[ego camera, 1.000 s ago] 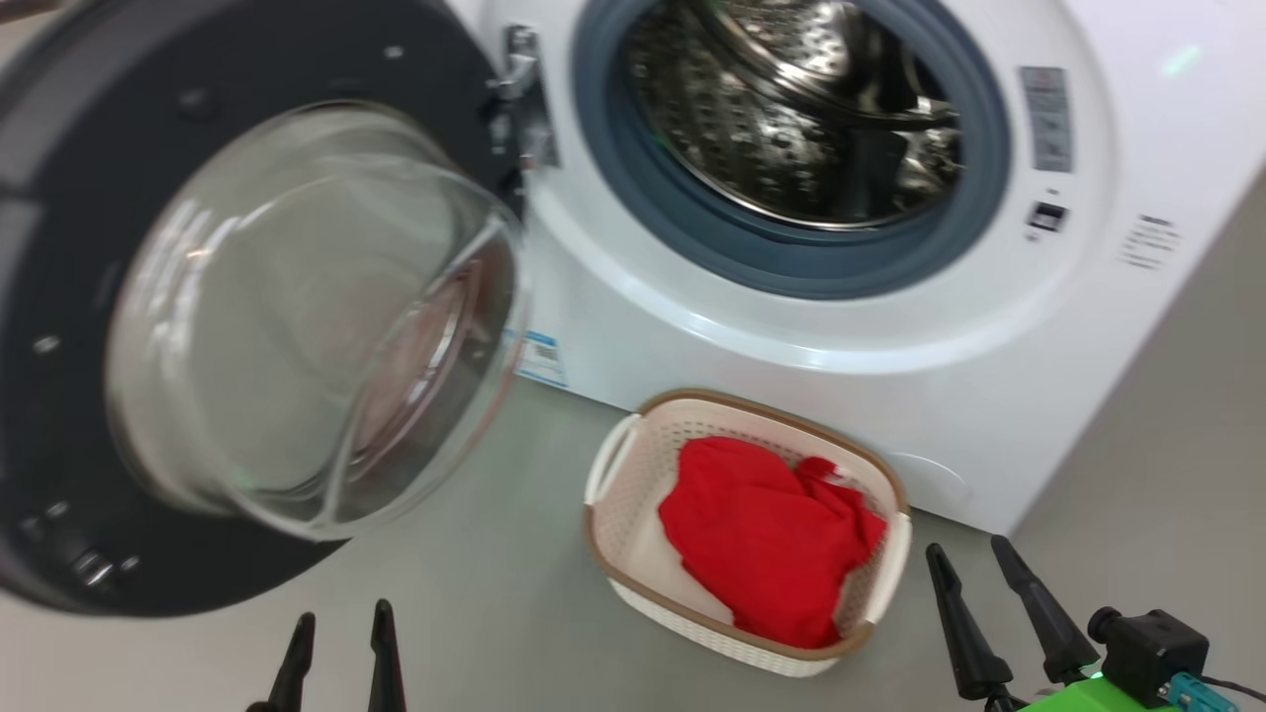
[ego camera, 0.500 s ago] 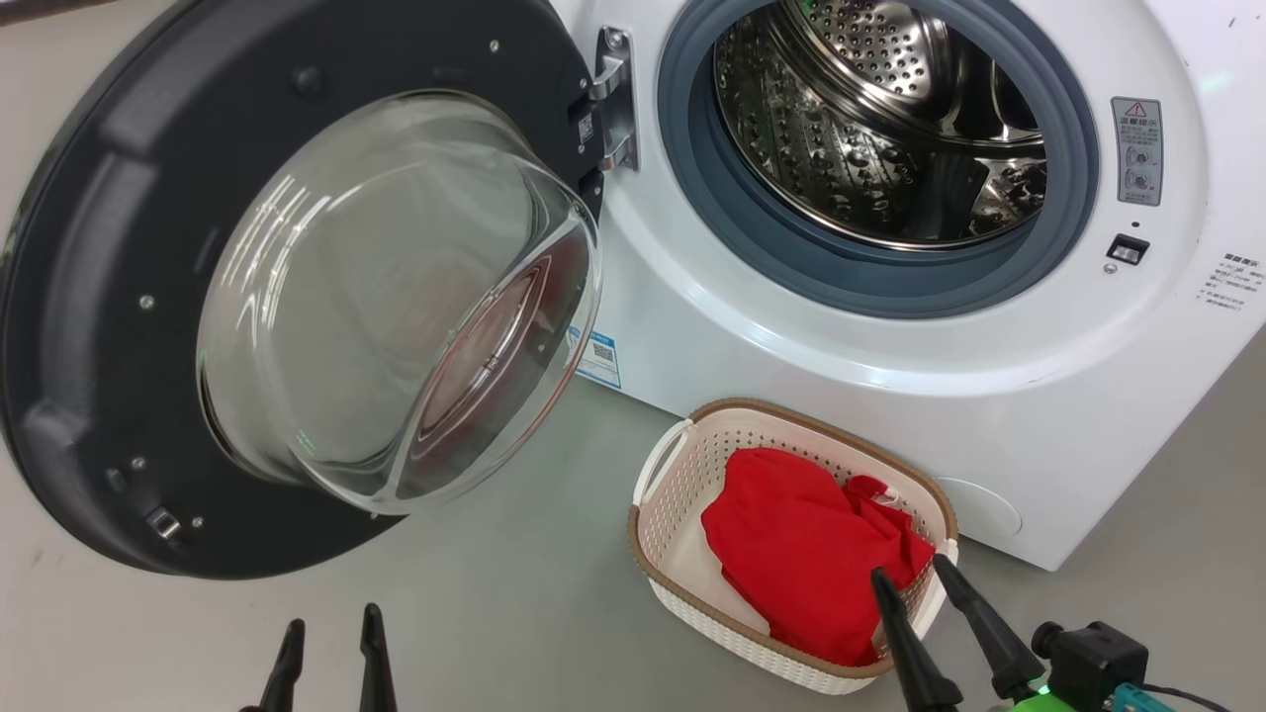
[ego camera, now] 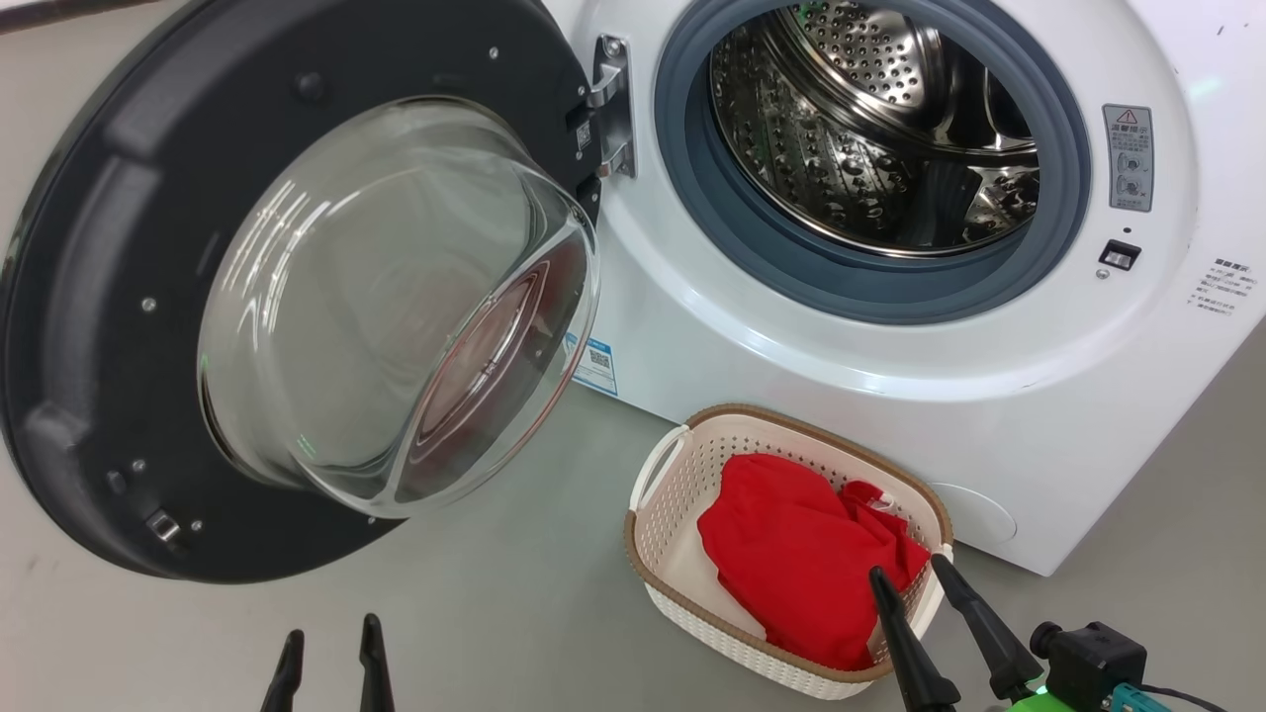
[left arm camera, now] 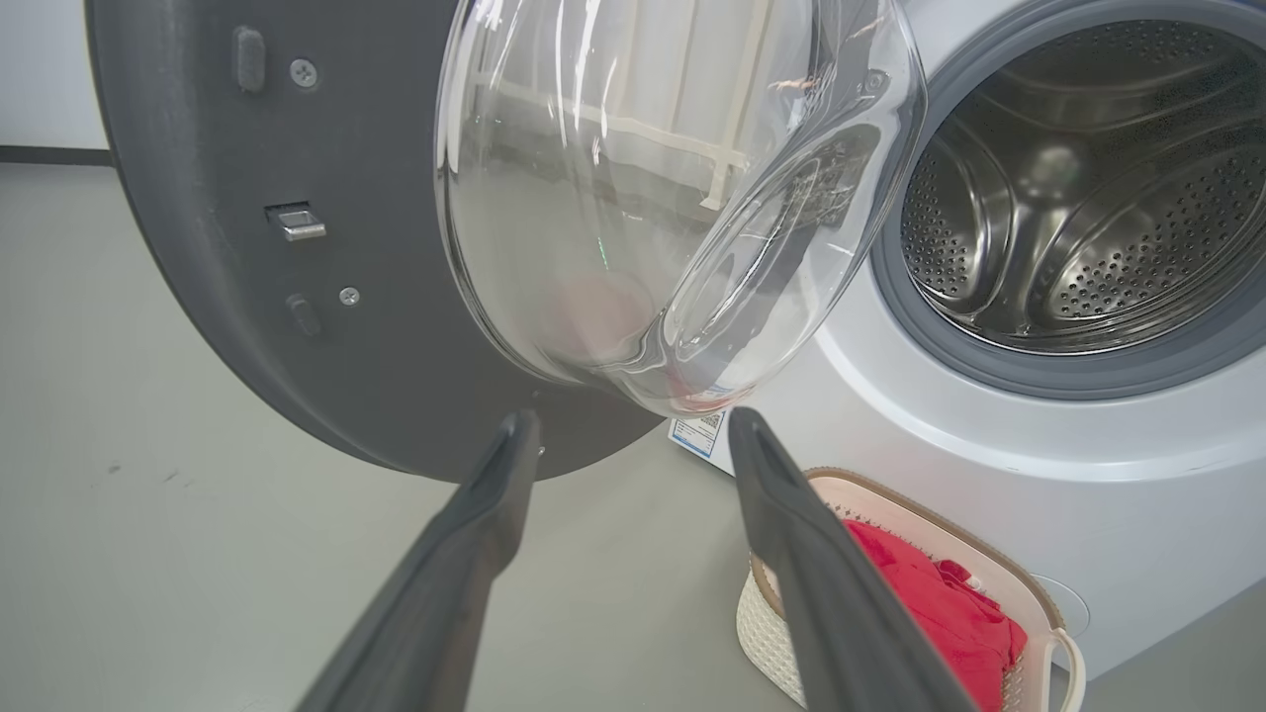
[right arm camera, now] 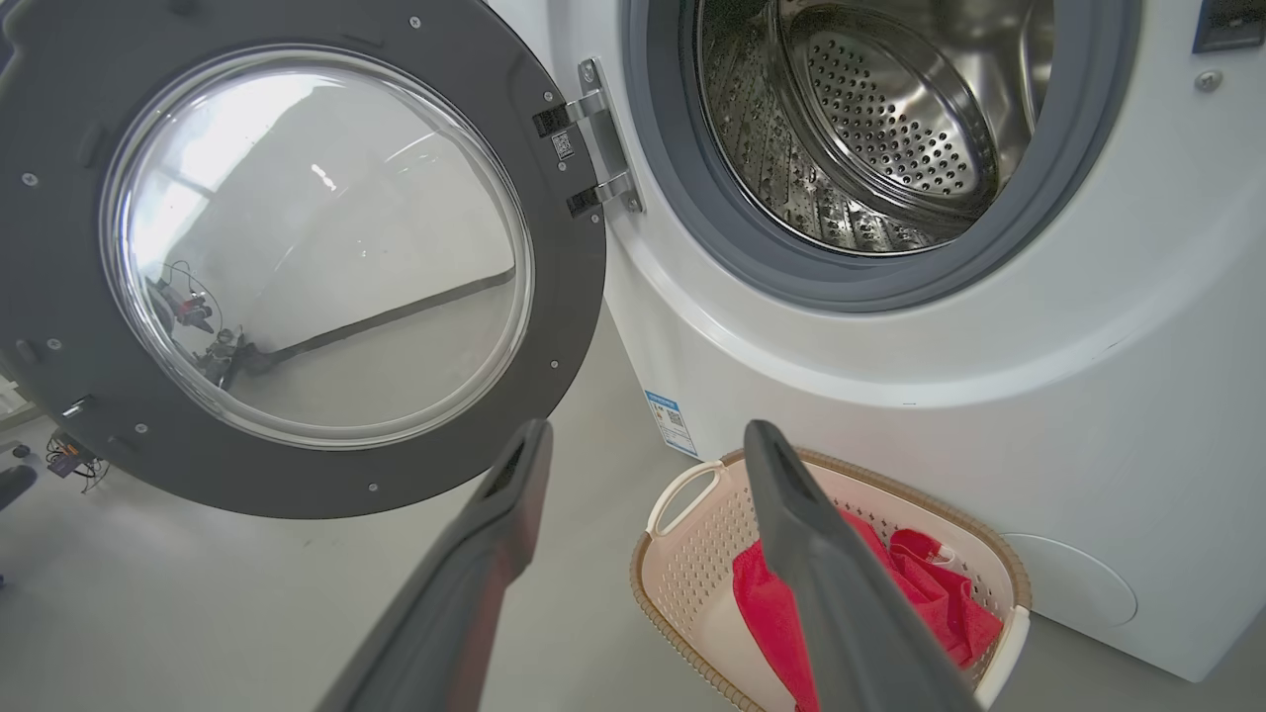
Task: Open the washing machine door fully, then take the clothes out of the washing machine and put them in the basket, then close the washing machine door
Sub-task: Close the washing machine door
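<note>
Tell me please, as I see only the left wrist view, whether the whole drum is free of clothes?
Observer: In the head view the drum shows bare steel across its whole opening; the red clothes lie in the basket.
Operator: Thanks. Where is the right gripper?
Observer: The right gripper hangs at the basket's near right corner, jaws open, holding nothing.
Operator: And the door's hinge?
Observer: The washing machine door hangs wide open on its metal hinge, left of the opening.

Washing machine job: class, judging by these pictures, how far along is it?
Done: the washing machine door stands wide open, the drum looks empty, the clothes lie in the basket. In hand: nothing; the left fingers and right fingers are open and empty. Left: closing the door.
</note>
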Controlling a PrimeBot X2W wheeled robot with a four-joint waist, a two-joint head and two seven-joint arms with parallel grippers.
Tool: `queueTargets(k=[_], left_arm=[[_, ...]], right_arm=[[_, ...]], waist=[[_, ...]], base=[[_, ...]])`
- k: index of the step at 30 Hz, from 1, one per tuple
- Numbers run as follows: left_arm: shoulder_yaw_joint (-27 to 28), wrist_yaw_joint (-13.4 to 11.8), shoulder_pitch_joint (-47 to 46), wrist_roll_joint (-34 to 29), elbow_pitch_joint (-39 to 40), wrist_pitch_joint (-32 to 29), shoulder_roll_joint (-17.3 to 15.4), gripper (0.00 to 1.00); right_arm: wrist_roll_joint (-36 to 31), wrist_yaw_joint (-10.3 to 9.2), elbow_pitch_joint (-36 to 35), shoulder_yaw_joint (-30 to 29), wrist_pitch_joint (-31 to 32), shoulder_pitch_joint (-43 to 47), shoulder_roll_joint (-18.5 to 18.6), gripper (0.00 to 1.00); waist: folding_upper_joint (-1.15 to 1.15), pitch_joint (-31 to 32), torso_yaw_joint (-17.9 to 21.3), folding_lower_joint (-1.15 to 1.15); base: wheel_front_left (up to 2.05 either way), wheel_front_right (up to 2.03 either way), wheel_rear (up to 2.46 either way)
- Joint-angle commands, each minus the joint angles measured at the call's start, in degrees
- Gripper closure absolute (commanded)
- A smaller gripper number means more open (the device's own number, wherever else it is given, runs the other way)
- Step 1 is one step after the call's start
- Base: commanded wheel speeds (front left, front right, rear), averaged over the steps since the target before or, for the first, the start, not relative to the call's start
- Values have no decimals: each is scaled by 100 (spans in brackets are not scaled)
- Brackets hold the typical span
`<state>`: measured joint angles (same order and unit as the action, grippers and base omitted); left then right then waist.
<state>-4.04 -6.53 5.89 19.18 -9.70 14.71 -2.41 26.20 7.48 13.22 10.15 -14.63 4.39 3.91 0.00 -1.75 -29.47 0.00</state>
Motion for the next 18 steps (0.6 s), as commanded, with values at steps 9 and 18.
queueTargets(k=[9,18], left_arm=[[342,51,-177,61,428,29,-47,100],[781,155,-537,-131,1545,29,-47,100]], right_arm=[[-108,1,-153,71,-37,-107,77,0],[-304,1,-161,47,-37,-142,198,0]], waist=[[0,1,-2,0],[0,-53,-20,0]], base=[[0,0,0],[0,0,0]])
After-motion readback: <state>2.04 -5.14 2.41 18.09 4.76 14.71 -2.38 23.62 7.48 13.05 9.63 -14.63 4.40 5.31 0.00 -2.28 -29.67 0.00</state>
